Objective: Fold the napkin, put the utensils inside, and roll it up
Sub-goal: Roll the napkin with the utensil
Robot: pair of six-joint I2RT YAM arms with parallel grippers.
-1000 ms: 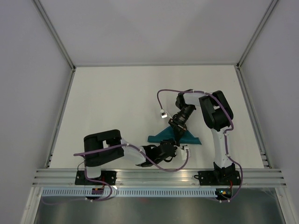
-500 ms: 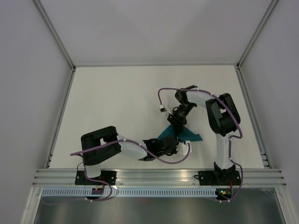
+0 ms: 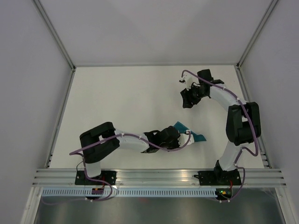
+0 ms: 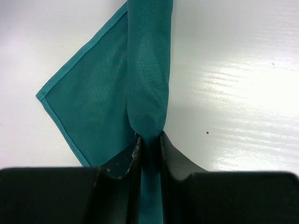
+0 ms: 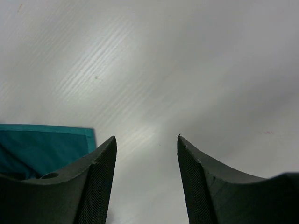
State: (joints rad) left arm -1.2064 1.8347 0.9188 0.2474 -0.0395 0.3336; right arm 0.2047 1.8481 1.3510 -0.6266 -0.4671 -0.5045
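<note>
— Starting with the overhead view, where is the napkin (image 3: 197, 137) found?
— It is seen lying on the white surface (image 3: 117, 98), right of centre and toward the near edge. Only a small teal part is shown, because the rest is covered by the left hand (image 3: 172, 136), which is stretched across low over the cloth.
— And the right hand (image 3: 188, 100)?
— It is held farther back, well apart from the napkin, with bare surface beneath it. Its state cannot be judged from above.
— What is shown by the left wrist view?
— The left hand (image 4: 150, 140) is seen pinching the napkin (image 4: 98, 93). A narrow folded band of cloth is caught between the two dark fingers (image 4: 128, 156), which are pressed close with only the fabric between them. The band runs straight away from the fingertips to the top of the view. A flat triangular flap with a stitched hem is spread out to its left, lying on the surface (image 4: 233, 70).
— Is anything more told by the right wrist view?
— The right hand (image 5: 145, 140) is shown spread wide, with nothing held between its fingers (image 5: 98, 182). Pale surface (image 5: 187, 65) is seen through the gap. One teal corner of the napkin (image 5: 42, 147) is visible at the lower left, partly hidden behind the left-side finger. Whether that finger is touching the cloth cannot be told.
</note>
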